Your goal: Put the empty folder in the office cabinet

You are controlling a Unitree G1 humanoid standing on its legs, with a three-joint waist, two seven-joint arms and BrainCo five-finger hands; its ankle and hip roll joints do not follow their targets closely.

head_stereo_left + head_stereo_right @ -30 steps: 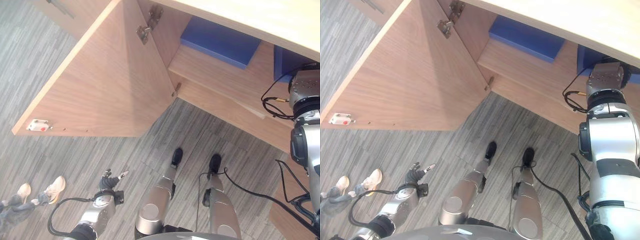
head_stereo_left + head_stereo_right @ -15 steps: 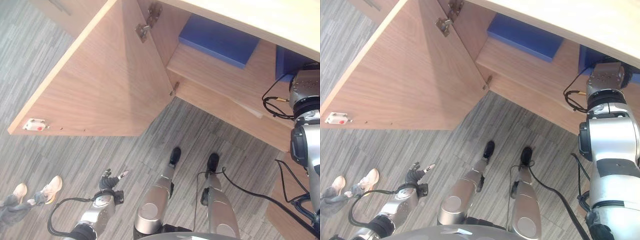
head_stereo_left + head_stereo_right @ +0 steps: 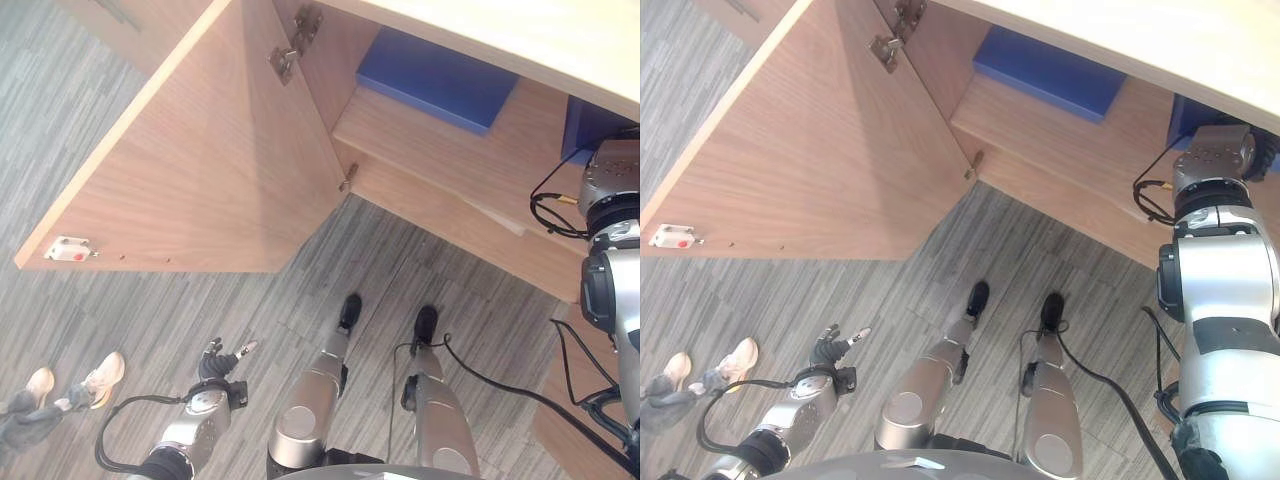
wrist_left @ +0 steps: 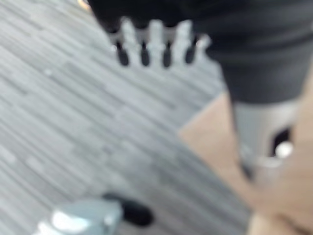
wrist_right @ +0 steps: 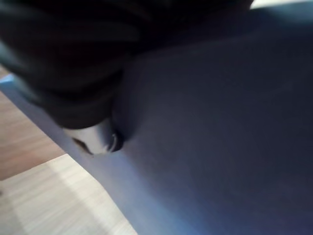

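The blue folder (image 3: 590, 125) shows at about 2 o'clock in the head views, a corner of it under the cabinet top (image 3: 520, 30) and over the wooden shelf (image 3: 450, 150), so it sits inside the office cabinet's right part; the right hand (image 5: 73, 73) is directly on it, the arm reaching up and in from 4 o'clock; in the right wrist view the blue face lies just past the hand's dark cover, touching it, with the pale shelf board beside the folder's one visible edge; whether the hand clamps the folder or merely rests against it I cannot tell (the contact is hidden behind the cover); that edge runs slantwise across the wrist view, but too little of the folder shows to name its long axis or which way it points; a second blue folder (image 3: 440, 78) lies flat on the shelf at 1 o'clock, well apart, its long side running roughly from 10 to 4 o'clock; the cabinet door (image 3: 200, 170) stands swung wide toward 10 o'clock; the left hand (image 3: 218, 358) hangs low at 7 o'clock over the grey floor (image 3: 150, 310), relaxed and spread, holding nothing, far from the folder, so the right hand is plainly the nearer one; a person's shoes (image 3: 100, 378) stand at 8 o'clock; the task looks near its end, with release and withdrawal judged the likely remaining step.
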